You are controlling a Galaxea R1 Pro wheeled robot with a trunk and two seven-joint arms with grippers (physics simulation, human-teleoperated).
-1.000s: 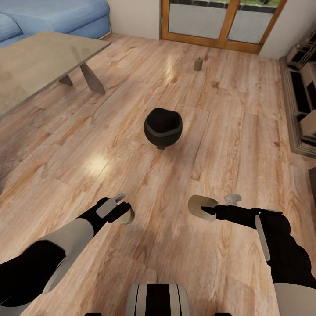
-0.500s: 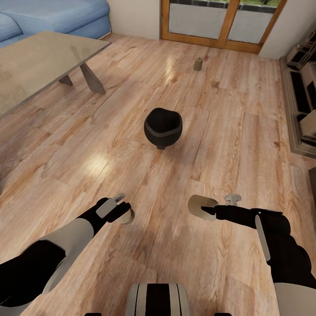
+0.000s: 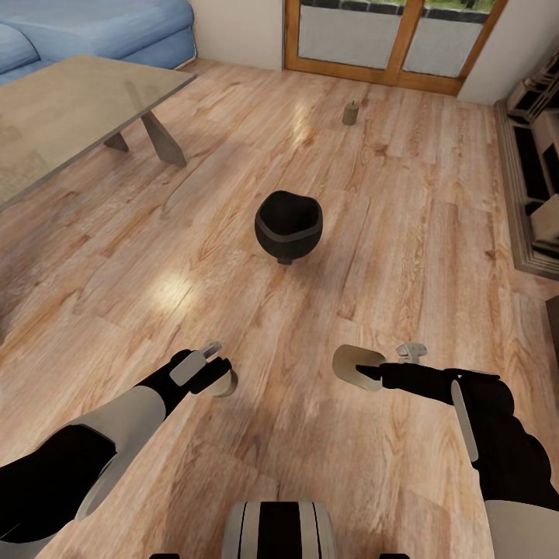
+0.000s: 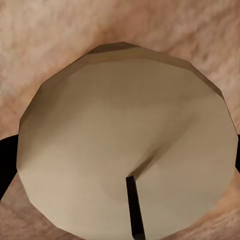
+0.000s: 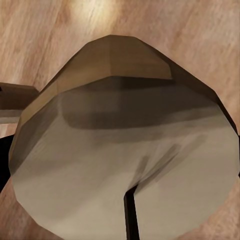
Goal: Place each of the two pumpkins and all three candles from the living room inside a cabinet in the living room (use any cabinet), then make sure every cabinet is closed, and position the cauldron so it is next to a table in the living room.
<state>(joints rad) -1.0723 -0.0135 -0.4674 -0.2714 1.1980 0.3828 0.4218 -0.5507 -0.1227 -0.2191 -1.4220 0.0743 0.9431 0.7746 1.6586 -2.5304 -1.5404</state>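
Note:
My left gripper (image 3: 217, 371) is shut on a beige candle (image 3: 225, 383), held low over the wood floor. In the left wrist view that candle (image 4: 127, 145) shows its flat top and dark wick. My right gripper (image 3: 371, 373) is shut on a second candle (image 3: 354, 365), tilted on its side; the right wrist view looks onto this candle's (image 5: 125, 150) wick end. The black cauldron (image 3: 288, 225) stands on the floor ahead of both hands. A third candle (image 3: 351, 113) stands upright far ahead near the glass door. The glass-topped table (image 3: 70, 109) is at the left. Pumpkins and cabinet are out of view.
A blue sofa (image 3: 93, 31) sits behind the table at the far left. A wood-framed glass door (image 3: 388, 39) closes the far wall. A beige-and-black fireplace unit (image 3: 536, 178) lines the right edge. Open wood floor lies between me and the cauldron.

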